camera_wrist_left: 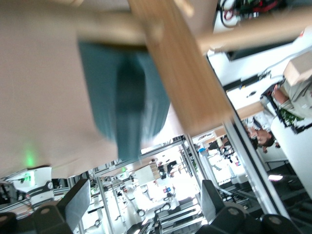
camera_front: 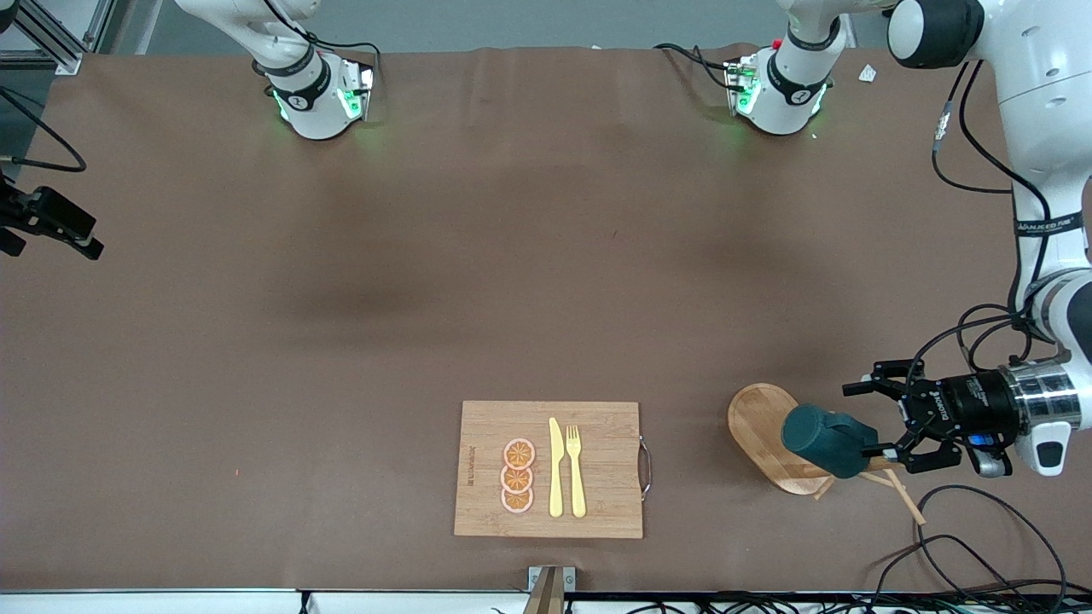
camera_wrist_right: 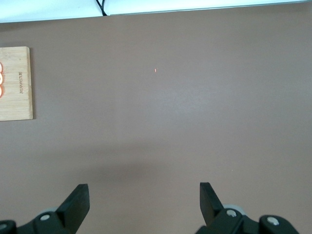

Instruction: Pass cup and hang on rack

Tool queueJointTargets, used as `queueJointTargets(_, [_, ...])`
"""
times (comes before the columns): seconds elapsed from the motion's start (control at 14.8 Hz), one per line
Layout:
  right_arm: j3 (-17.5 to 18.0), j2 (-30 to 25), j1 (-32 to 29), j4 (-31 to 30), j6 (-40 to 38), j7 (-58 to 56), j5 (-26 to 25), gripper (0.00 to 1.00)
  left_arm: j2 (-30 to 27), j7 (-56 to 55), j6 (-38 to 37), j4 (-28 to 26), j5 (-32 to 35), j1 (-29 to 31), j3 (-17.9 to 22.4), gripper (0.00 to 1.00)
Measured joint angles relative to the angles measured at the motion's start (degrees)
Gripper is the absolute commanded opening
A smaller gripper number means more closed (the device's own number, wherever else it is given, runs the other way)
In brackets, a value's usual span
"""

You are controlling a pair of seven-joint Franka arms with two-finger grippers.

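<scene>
The dark teal cup (camera_front: 821, 438) hangs on the wooden rack, over its oval base (camera_front: 758, 419), near the left arm's end of the table. Thin pegs (camera_front: 897, 492) stick out beside it. My left gripper (camera_front: 868, 421) is open right beside the cup, with nothing between its fingers. In the left wrist view the blurred cup (camera_wrist_left: 122, 97) hangs by the rack's post (camera_wrist_left: 175, 63), ahead of the open left gripper (camera_wrist_left: 145, 202). My right gripper (camera_wrist_right: 144, 200) is open and empty over bare brown table; it is at the far left edge of the front view.
A bamboo cutting board (camera_front: 597, 426) with orange slices (camera_front: 518, 476), a yellow knife (camera_front: 555, 467) and a fork (camera_front: 576, 469) lies near the front edge; its corner shows in the right wrist view (camera_wrist_right: 14, 83). Black cables (camera_front: 964, 537) lie by the rack.
</scene>
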Motion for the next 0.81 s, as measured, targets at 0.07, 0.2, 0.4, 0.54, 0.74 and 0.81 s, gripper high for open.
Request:
queueJointTargets(0.07, [-0.01, 0.08, 0.00, 0.00, -0.01, 0.01, 0.00, 1.00, -1.10, -0.03, -1.22, 0.12, 0.00, 0.02, 0.04, 1.00])
queueJointTargets(0.2, [0.06, 0.12, 0.38, -0.03, -1.04, -0.01, 0.00, 1.00, -3.81, -0.24, -3.47, 0.33, 0.17, 0.04, 0.08, 1.00])
queueJointTargets(0.4, [0.02, 0.19, 1.01, -0.39, -3.40, 0.17, -0.02, 1.00, -7.59, -0.50, -6.31, 0.38, 3.30, -0.16, -0.05, 1.00])
queueJointTargets(0.54, [-0.10, 0.20, 1.01, -0.54, -3.22, 0.17, -0.03, 1.00, -9.92, -0.25, -6.80, 0.43, 9.05, -0.53, -1.20, 1.00])
queueJointTargets(0.74, [-0.25, 0.20, 0.96, -0.57, -1.27, 0.16, -1.45, 1.00, -13.39, 0.32, -6.83, 0.45, 17.90, -3.65, -1.94, 1.00])
queueJointTargets(0.81, [-0.45, 0.20, 0.77, -0.57, -1.12, 0.19, -2.21, 1.00, -14.45, 0.90, -6.82, 0.45, 21.05, -4.89, -1.96, 1.00])
